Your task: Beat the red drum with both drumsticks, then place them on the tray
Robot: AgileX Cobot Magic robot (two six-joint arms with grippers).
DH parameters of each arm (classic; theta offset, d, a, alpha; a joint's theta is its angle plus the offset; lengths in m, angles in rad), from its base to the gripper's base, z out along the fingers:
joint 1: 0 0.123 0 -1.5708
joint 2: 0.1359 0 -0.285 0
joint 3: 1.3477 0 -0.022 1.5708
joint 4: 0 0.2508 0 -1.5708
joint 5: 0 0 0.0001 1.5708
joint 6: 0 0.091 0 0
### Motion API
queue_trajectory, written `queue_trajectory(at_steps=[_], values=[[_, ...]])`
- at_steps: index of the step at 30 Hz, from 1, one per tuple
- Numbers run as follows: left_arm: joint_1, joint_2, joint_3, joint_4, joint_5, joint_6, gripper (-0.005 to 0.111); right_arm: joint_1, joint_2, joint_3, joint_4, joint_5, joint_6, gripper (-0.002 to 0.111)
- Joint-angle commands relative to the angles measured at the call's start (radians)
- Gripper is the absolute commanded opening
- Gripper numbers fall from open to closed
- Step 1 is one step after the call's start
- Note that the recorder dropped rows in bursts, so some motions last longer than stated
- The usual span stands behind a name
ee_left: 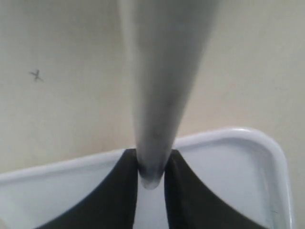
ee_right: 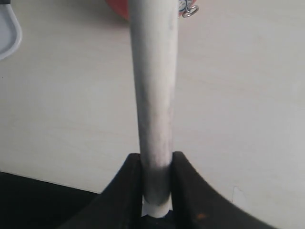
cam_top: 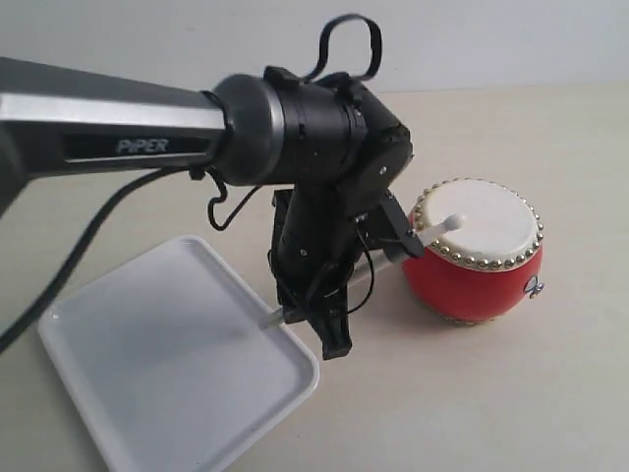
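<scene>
Left jaws narrow, clamped on first drumstick [cam_top: 442, 226], tip over the skin of the red drum [cam_top: 477, 280], butt over the tray [cam_top: 147, 393] corner; right jaws clamped on second drumstick [ee_right: 155, 86] above the surface [ee_right: 238, 119]; drum stands just beside tray.

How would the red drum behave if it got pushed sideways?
The drum sits upright with its skin on top, so a low push would probably slide it rather than roll it. Its sides bulge like a barrel, so if it tipped over it would likely roll. The glossy body looks slippery to grip.
</scene>
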Motion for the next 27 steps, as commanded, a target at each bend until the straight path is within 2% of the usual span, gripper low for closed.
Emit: queue_trajectory(at_steps=[1,7,9,12,19,22,27], values=[[0.010,-0.164,-0.003,-0.079,0.000,-0.050,0.000,-0.006,0.000,-0.007,-0.010,-0.008,-0.001,0.000],[0.052,-0.371,0.075,-0.264,0.000,-0.060,0.000,-0.006,0.072,-0.007,0.019,-0.008,-0.044,0.000],[0.067,-0.433,0.154,-0.279,0.000,-0.080,0.000,-0.006,0.108,-0.007,0.051,-0.008,-0.068,0.000],[0.101,-0.529,0.338,-0.309,0.000,-0.100,0.000,-0.006,0.155,-0.007,0.098,-0.008,-0.097,0.000],[0.242,-0.789,0.807,-0.515,-0.276,-0.096,0.000,-0.006,0.254,-0.007,0.210,-0.119,-0.175,0.000],[0.293,-0.869,0.931,-0.592,-0.357,-0.096,0.000,-0.006,0.316,-0.017,0.279,-0.185,-0.230,0.000],[0.323,-1.013,1.047,-0.649,-0.479,-0.123,0.000,-0.004,0.442,-0.114,0.366,-0.196,-0.336,0.000]])
